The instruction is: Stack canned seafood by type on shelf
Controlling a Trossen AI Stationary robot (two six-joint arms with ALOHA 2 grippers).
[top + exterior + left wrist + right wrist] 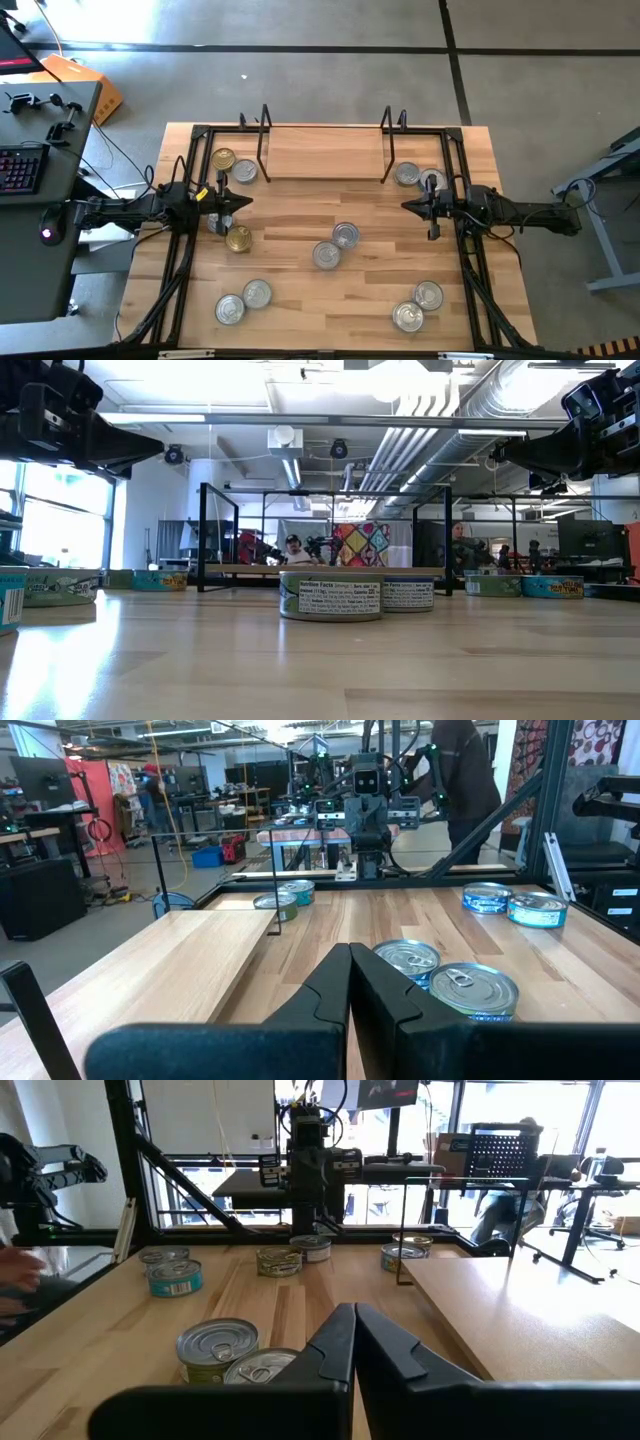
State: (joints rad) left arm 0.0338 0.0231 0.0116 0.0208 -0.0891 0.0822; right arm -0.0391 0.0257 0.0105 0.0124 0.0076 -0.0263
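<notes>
From above, you see the shelf (pixel 325 152) bare at the table's far edge, tins (pixel 345 235) scattered over the tabletop (pixel 300 300), and the left gripper (pixel 236 202) and right gripper (pixel 412 206) hovering at opposite sides. At table level, two tins (pixel 331 596) stand centre. In each wrist view, your claw's fingers (pixel 330 985) (pixel 335 1342) are pressed together, holding nothing.

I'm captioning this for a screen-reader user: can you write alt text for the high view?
Seen from above, about a dozen round tins lie in pairs on a wooden table, none on the empty shelf at its far edge. The left gripper and right gripper face each other, both shut.
</notes>
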